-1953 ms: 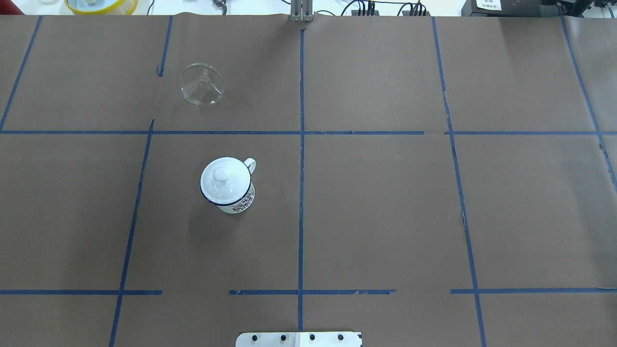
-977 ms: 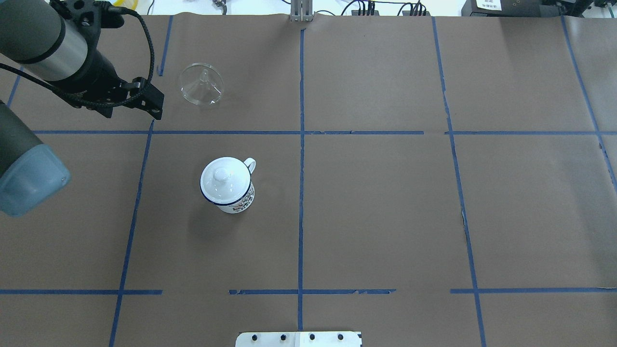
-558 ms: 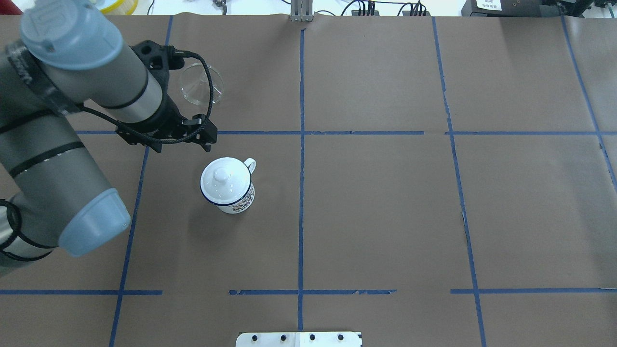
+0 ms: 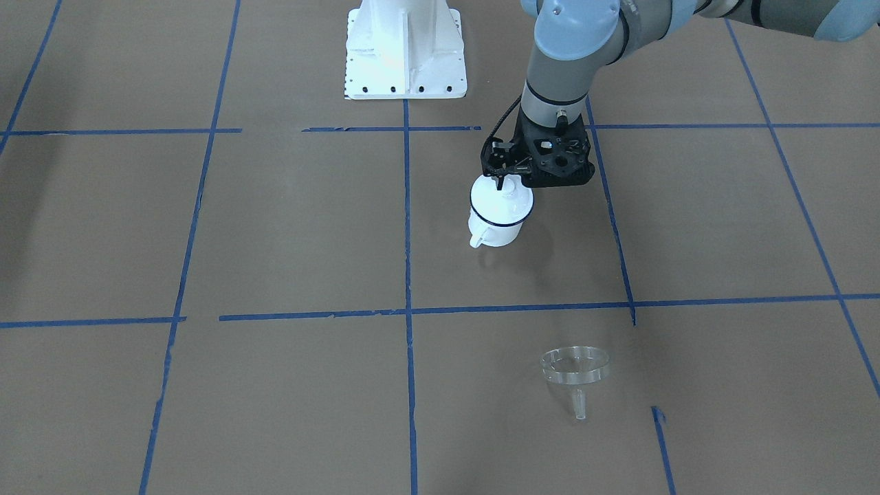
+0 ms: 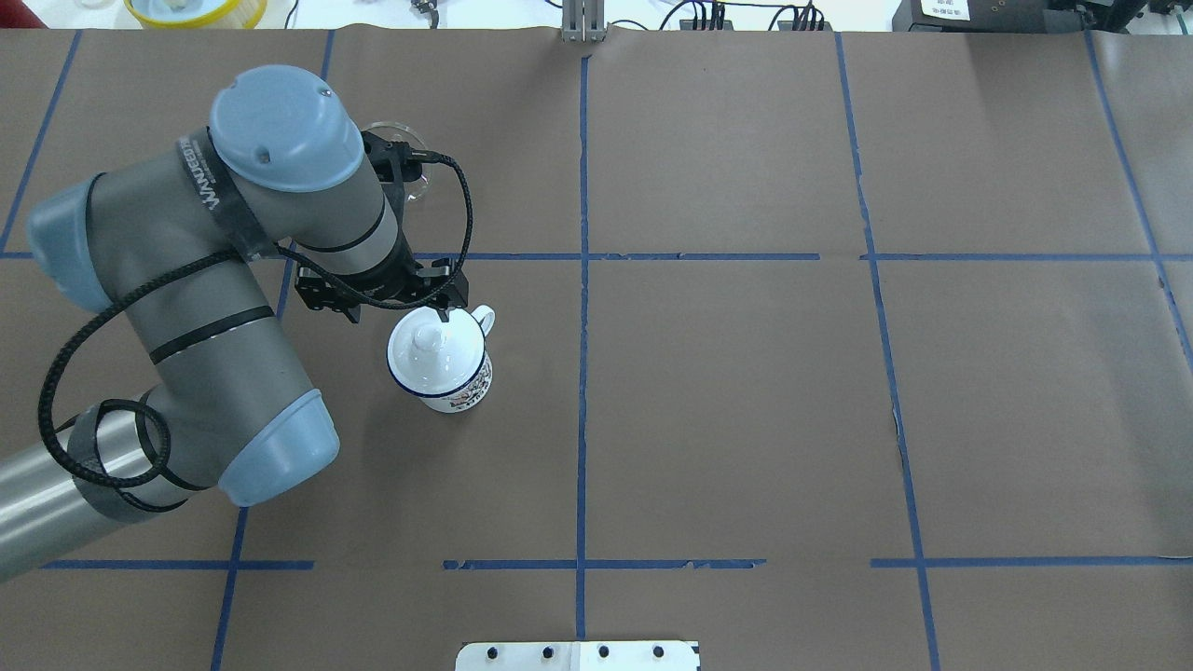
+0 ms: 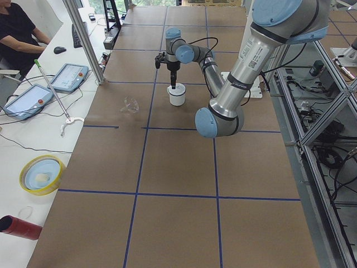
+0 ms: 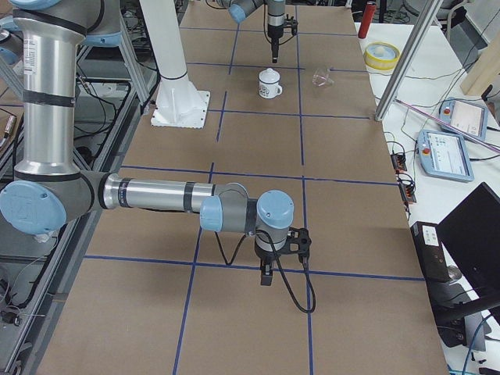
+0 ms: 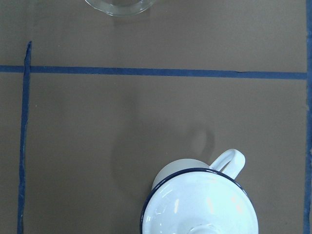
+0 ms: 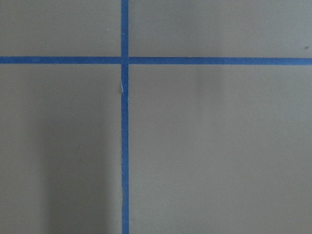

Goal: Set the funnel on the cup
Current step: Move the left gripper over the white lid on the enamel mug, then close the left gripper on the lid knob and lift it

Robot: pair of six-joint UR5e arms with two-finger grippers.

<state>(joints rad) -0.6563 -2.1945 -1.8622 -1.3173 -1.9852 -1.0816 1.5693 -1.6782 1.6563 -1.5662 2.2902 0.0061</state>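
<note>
The cup point(image 5: 466, 387) is a white mug with a dark blue rim, standing left of centre with a round white lid point(image 5: 431, 352) with a knob on it. It also shows in the front view point(image 4: 491, 230) and in the left wrist view point(image 8: 229, 163). My left gripper point(image 4: 501, 183) hangs just above the lid's knob, its fingers are wide open, and it holds nothing. The clear funnel point(image 4: 575, 368) lies apart on the table beyond the cup. In the overhead view the funnel point(image 5: 421, 183) is mostly hidden by my left arm. My right gripper point(image 7: 266, 278) hangs low over the table far from both; I cannot tell whether it is open or closed.
The table point(image 5: 746, 401) is covered in brown paper with a blue tape grid. The white robot base point(image 4: 405, 48) stands on the robot's side of the table. A yellow bowl point(image 6: 42, 174) and a red cylinder point(image 6: 19, 226) lie off the table's end. An operator point(image 6: 17, 28) sits there.
My left arm has come in from the left, passed the funnel and is still moving, with its gripper over the cup's lid. The cup, lid and funnel have not moved.
</note>
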